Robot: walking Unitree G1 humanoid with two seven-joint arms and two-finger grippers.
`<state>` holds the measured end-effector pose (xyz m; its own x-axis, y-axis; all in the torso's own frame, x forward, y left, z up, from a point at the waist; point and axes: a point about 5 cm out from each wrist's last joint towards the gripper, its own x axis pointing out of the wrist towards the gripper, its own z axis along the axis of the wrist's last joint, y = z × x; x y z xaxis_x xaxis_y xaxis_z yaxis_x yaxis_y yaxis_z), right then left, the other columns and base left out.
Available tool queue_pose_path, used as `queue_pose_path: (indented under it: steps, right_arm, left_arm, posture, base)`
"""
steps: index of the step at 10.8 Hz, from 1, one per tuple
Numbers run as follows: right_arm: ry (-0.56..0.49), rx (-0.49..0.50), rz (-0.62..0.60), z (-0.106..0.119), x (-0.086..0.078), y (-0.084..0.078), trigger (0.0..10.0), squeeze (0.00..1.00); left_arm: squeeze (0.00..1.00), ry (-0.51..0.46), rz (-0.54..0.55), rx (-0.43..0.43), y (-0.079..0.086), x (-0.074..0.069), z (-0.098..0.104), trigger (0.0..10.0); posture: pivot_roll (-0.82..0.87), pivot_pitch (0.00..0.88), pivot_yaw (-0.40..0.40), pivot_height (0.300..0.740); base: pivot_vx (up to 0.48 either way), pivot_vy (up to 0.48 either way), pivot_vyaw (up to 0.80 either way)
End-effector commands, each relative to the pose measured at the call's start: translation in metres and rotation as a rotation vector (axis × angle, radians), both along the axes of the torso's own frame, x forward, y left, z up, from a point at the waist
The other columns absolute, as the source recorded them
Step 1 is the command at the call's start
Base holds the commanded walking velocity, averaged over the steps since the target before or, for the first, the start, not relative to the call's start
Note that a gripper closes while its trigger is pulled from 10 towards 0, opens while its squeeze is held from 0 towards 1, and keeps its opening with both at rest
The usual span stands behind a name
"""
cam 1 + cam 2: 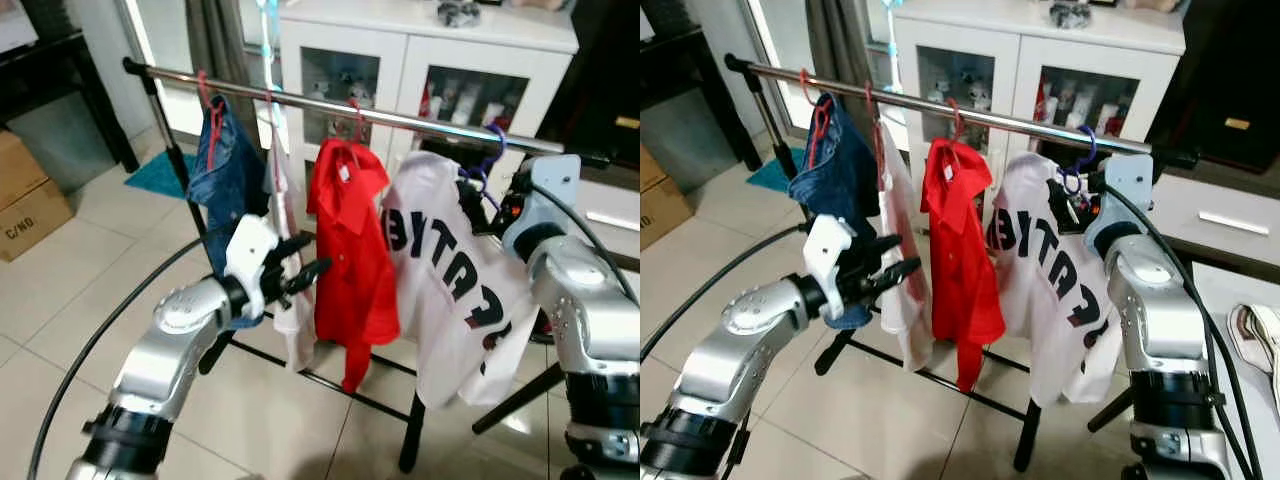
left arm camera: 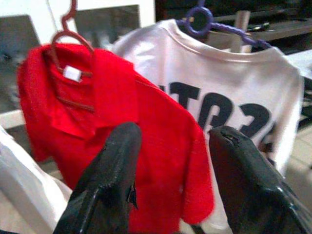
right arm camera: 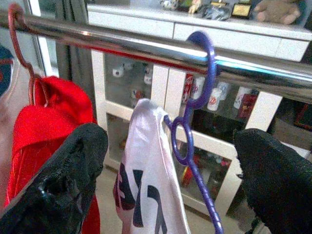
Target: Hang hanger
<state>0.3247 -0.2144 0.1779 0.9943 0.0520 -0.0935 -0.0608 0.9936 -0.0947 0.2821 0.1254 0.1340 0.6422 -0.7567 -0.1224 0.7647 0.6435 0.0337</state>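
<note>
My purple hanger (image 3: 195,97) with the white shirt (image 1: 450,280) is already hooked on the rail (image 3: 146,46), so with the right claw (image 3: 170,161) spread open and empty, I judge I should next back it away.

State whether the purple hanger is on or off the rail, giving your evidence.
On. The purple hanger has its hook over the rail, with the white shirt hanging from it. The open right end effector is not gripping it.

Pale tiled floor (image 1: 60,300), white glass-fronted cabinet (image 1: 420,60) — cardboard boxes (image 1: 25,200) at left
</note>
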Motion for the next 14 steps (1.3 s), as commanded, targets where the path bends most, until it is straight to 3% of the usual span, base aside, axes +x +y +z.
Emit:
queue_pose_path:
  steps: [1,2,6,11,14]
  right_arm:
    - [0.029,-0.023,-0.024,-0.002,0.004,-0.005,10.0,1.00]
    - [0.056,-0.044,-0.055,-0.004,0.009,-0.013,10.0,1.00]
    - [0.050,-0.035,-0.049,0.001,0.017,-0.017,10.0,1.00]
    - [0.063,-0.006,-0.078,-0.003,0.016,-0.025,10.0,1.00]
    - [0.043,0.019,-0.053,-0.004,0.011,-0.019,10.0,1.00]
  left_arm:
    - [0.00,-0.006,-0.033,-0.003,0.001,-0.002,0.005,10.0]
    - [0.00,-0.002,-0.058,-0.008,0.001,-0.005,0.007,10.0]
    - [0.00,0.005,-0.074,-0.019,0.001,-0.004,0.006,10.0]
    - [0.00,0.008,-0.092,-0.024,-0.003,-0.004,0.004,10.0]
    - [0.00,0.012,-0.094,-0.033,-0.007,-0.007,0.001,10.0]
  posture:
    - [-0.09,0.000,0.018,0.740]
    - [-0.09,0.000,0.015,0.740]
    - [-0.09,0.000,0.010,0.740]
    - [-0.11,0.000,0.022,0.740]
    - [-0.12,0.000,0.028,0.740]
  base:
    - [0.000,0.000,0.00]
    - [0.000,0.000,0.00]
    - [0.000,0.000,0.00]
    - [0.000,0.000,0.00]
    - [0.000,0.000,0.00]
